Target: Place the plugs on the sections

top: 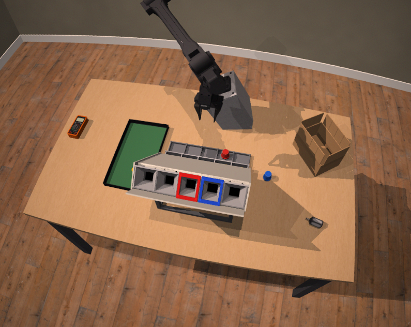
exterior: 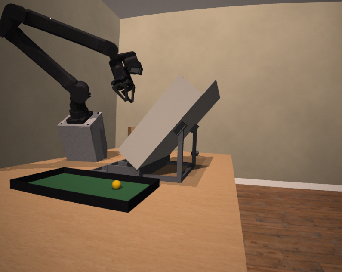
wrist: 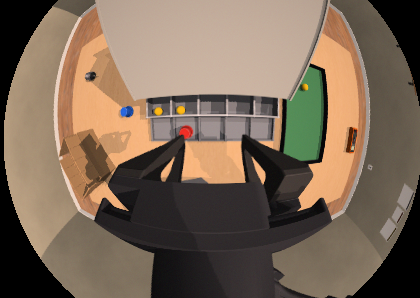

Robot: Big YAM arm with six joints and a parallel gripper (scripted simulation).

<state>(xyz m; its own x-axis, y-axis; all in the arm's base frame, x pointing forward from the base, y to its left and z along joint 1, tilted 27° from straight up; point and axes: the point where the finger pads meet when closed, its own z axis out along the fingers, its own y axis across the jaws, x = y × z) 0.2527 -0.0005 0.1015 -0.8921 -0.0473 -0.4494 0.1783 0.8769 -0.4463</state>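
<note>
My gripper [top: 207, 118] [exterior: 129, 100] [wrist: 213, 143] is open and empty, high above the table near the arm's base. The red plug [top: 225, 153] [wrist: 186, 131] stands on the flat front part of a section of the grey section tray [top: 195, 149] [wrist: 226, 128], second from the end nearest the blue plug. The blue plug [top: 267, 175] [wrist: 125, 111] stands on the table beside the rig. The sloped cover [top: 198, 165] [exterior: 162, 122] [wrist: 209, 30] hides the pipes. The red-banded funnel [top: 178, 186] and blue-banded funnel [top: 221, 191] sit side by side. Two yellow marbles [wrist: 158, 110] [wrist: 181, 110] lie in adjacent sections. One marble [exterior: 116, 183] [wrist: 305, 87] lies in the green tray [top: 138, 147] [exterior: 77, 199].
An orange multimeter [top: 77, 126] [wrist: 352, 139] lies at the table's left. An open cardboard box [top: 321, 142] [wrist: 83, 159] stands at the right. A small dark object [top: 315, 222] lies near the front right. The arm's grey pedestal [top: 237, 105] [exterior: 81, 140] stands at the back.
</note>
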